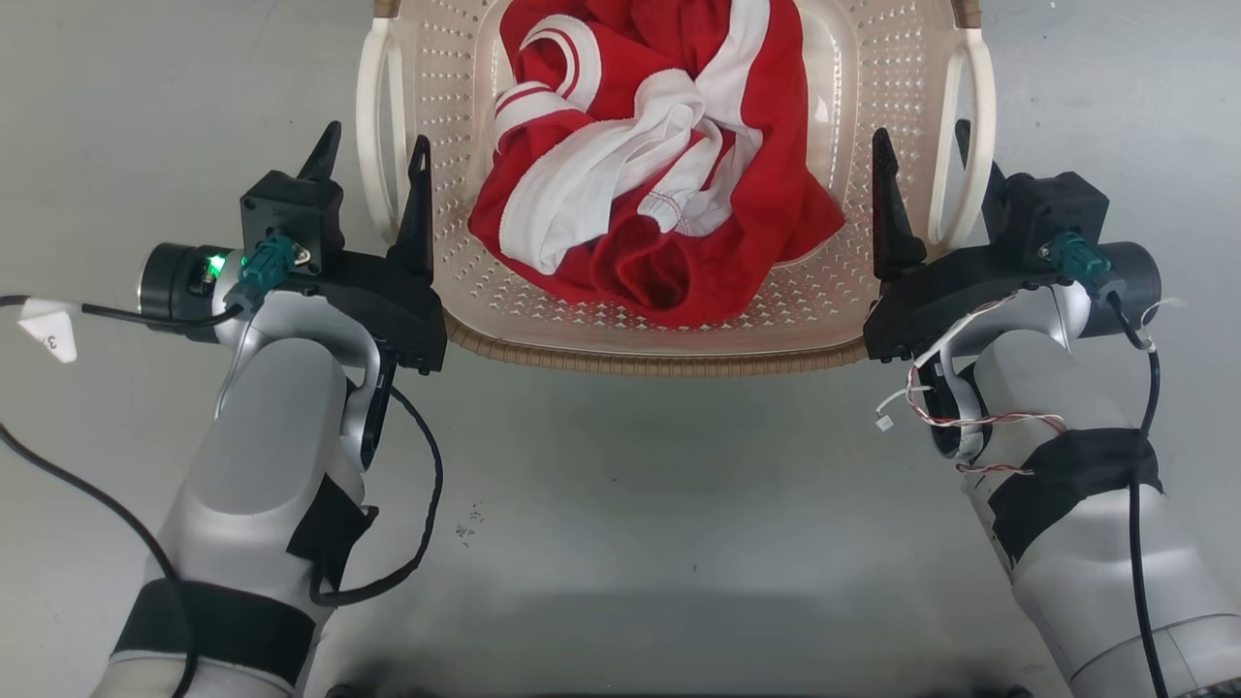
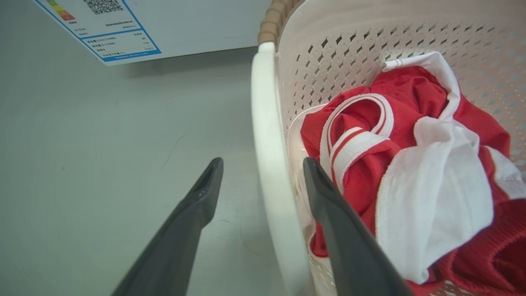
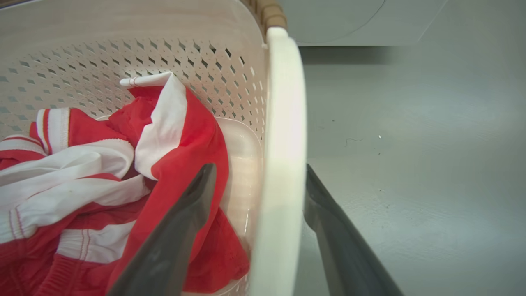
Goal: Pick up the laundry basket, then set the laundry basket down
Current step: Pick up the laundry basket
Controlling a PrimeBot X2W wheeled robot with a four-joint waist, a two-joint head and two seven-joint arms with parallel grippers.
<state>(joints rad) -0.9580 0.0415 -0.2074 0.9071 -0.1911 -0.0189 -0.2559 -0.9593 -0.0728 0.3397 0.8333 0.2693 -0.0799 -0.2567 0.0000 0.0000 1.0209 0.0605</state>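
A cable tag (image 1: 48,330) shows "3"; the blue-bordered label (image 2: 102,31) on the white appliance (image 2: 197,24) is illegible.

The laundry basket (image 1: 669,320) is smooth perforated plastic (woven-look rim (image 1: 659,364)); cloth (image 1: 659,165) soft, floor (image 1: 630,504) matt.

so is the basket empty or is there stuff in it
Not empty: a crumpled red and white garment lies inside the laundry basket.

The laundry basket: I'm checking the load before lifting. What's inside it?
A crumpled red-and-white garment lies in the laundry basket. It covers most of the bottom, so anything beneath it cannot be seen.
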